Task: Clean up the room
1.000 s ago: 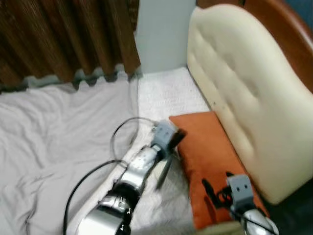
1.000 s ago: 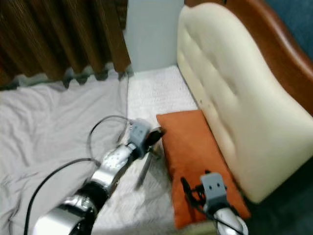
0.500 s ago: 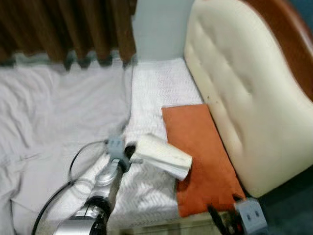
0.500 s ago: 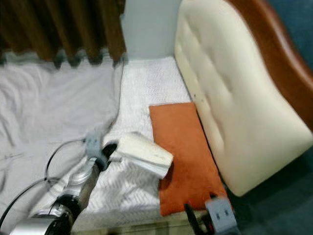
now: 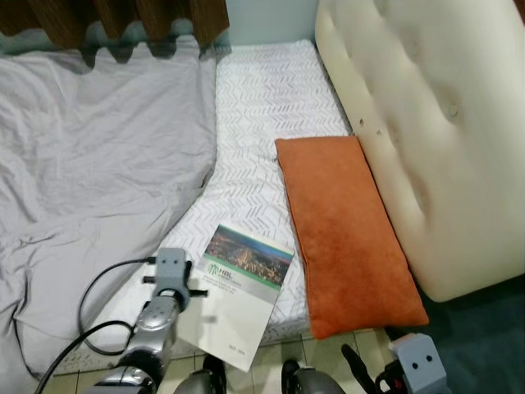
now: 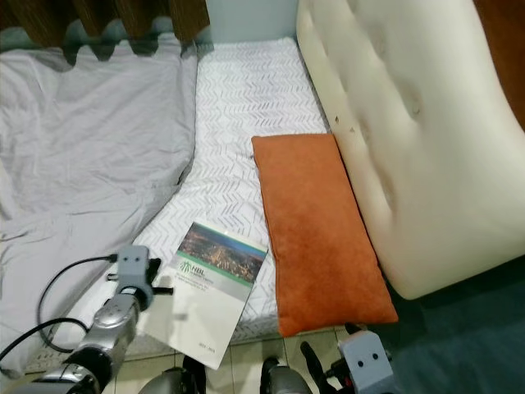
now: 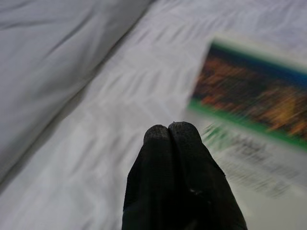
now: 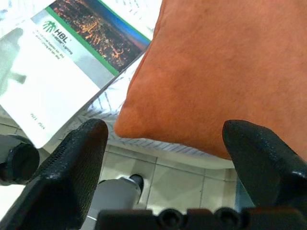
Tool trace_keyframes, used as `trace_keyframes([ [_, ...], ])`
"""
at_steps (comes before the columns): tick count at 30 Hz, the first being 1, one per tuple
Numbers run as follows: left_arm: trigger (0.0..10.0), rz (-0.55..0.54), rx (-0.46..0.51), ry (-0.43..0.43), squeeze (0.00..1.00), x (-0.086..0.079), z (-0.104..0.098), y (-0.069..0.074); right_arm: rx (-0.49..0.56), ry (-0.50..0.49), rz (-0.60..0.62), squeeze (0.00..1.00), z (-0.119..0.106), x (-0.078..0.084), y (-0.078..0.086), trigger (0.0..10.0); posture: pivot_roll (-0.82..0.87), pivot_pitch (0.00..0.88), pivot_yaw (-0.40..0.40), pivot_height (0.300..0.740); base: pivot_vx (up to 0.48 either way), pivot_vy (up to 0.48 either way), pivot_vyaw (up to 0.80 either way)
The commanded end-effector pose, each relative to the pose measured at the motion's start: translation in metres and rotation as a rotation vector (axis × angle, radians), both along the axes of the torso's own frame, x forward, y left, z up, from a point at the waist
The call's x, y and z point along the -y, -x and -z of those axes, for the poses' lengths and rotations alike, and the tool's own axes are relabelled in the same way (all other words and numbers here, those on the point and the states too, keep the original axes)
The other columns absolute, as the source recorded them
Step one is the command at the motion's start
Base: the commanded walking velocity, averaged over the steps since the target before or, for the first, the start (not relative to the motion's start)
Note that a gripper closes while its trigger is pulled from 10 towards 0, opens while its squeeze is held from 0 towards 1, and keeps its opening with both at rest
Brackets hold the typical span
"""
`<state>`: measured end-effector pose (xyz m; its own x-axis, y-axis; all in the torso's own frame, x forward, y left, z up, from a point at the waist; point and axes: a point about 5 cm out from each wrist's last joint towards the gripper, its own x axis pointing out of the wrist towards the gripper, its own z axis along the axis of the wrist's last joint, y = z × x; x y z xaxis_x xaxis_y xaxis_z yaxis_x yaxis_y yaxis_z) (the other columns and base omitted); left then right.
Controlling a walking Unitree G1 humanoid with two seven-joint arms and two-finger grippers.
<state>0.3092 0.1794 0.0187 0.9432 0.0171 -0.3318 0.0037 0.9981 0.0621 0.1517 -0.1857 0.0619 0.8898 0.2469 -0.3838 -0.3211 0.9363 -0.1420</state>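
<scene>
A booklet (image 5: 244, 293) with a city photo on its cover lies flat on the white patterned mattress (image 5: 267, 98), its near corner hanging over the bed's front edge. My left gripper (image 7: 169, 127) is shut with nothing between its fingers, low beside the booklet's (image 7: 249, 120) left edge. An orange pillow (image 5: 344, 230) lies along the mattress's right side against the headboard. My right gripper (image 8: 168, 143) hangs open just off the bed, above the pillow's (image 8: 225, 67) near corner, its fingers (image 8: 76, 163) wide apart.
A rumpled grey sheet (image 5: 90, 164) covers the left of the bed. The cream padded headboard (image 5: 426, 139) rises on the right. Brown curtains (image 5: 156, 12) hang at the back. Tiled floor (image 5: 332, 353) shows below the bed edge.
The camera has tilted down and drawn back. The booklet, lifted and curled at my left gripper half a second ago, now lies flat on the mattress edge. Both arms have drawn back toward me.
</scene>
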Motion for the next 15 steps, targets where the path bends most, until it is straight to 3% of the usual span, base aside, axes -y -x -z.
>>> trace_keyframes([
  [1,10.0,-0.020,-0.076,-0.008,0.00,0.001,0.019,0.017,-0.030,-0.003,0.011,0.00,0.004,-0.001,0.004,10.0,-0.32,0.345,-0.030,0.740,0.000,0.000,0.00],
  [4,10.0,-0.063,-0.115,0.045,0.00,0.008,0.025,0.020,-0.039,-0.009,0.001,0.00,0.007,-0.006,0.004,10.0,-0.32,0.350,-0.031,0.740,0.000,0.000,0.00],
  [6,10.0,-0.013,-0.085,0.094,0.00,0.031,0.015,0.008,-0.036,-0.011,-0.004,0.00,0.007,-0.007,0.001,10.0,-0.33,0.342,-0.024,0.740,0.000,0.000,0.00],
  [7,10.0,-0.013,-0.085,0.094,0.00,0.031,0.015,0.008,-0.036,-0.011,-0.004,0.00,0.007,-0.007,0.001,10.0,-0.33,0.342,-0.024,0.740,0.000,0.000,0.00],
  [9,10.0,0.092,-0.021,0.038,0.00,0.045,0.005,0.001,-0.022,-0.022,0.010,0.00,0.005,-0.008,-0.002,10.0,-0.32,0.337,-0.014,0.740,0.000,0.000,0.00],
  [10,10.0,0.119,-0.005,0.013,0.00,0.048,0.002,0.000,-0.018,-0.027,0.014,0.00,0.004,-0.008,-0.003,10.0,-0.32,0.337,-0.014,0.740,0.000,0.000,0.00],
  [12,10.0,0.218,0.122,-0.074,0.00,0.053,-0.011,-0.002,-0.008,-0.042,0.019,0.00,0.004,-0.008,-0.006,10.0,-0.29,0.322,0.010,0.740,0.000,0.000,0.00],
  [13,10.0,0.218,0.122,-0.074,0.00,0.053,-0.011,-0.002,-0.008,-0.042,0.019,0.00,0.004,-0.008,-0.006,10.0,-0.29,0.322,0.010,0.740,0.000,0.000,0.00],
  [14,10.0,0.320,0.257,-0.143,0.67,0.055,-0.027,0.003,-0.004,-0.060,0.033,0.00,0.008,-0.006,-0.012,10.0,-0.25,0.307,0.022,0.740,0.000,0.000,0.00],
  [15,10.0,0.320,0.257,-0.143,0.67,0.055,-0.027,0.003,-0.004,-0.060,0.033,0.00,0.008,-0.006,-0.012,10.0,-0.25,0.307,0.022,0.740,0.000,0.000,0.00],
])
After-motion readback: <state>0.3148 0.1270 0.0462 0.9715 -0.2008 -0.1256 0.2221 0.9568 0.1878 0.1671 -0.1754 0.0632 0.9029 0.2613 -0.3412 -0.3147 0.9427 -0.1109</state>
